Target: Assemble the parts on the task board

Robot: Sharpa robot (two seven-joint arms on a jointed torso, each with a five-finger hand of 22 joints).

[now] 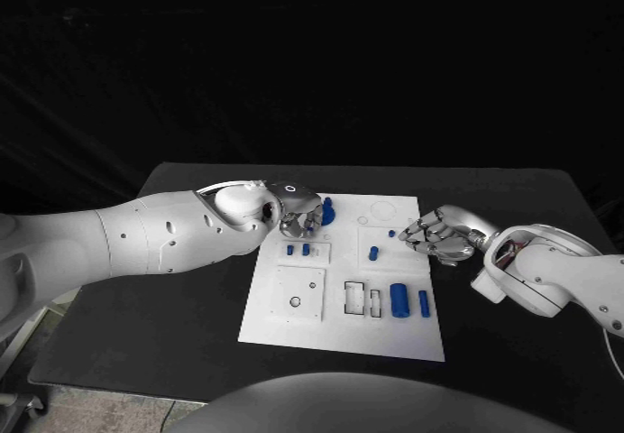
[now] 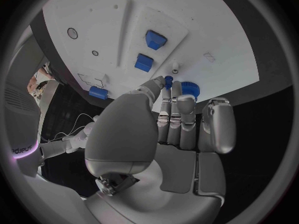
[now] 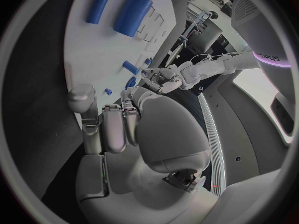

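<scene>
Task board lies centre frame on your surface; the left hand at its upper-left pinches a small blue part, right hand curled empty at its right edge.

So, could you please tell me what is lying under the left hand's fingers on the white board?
A round blue part and a small blue peg show at the fingers of the left hand on the white task board; anything beneath the palm is covered.
</scene>
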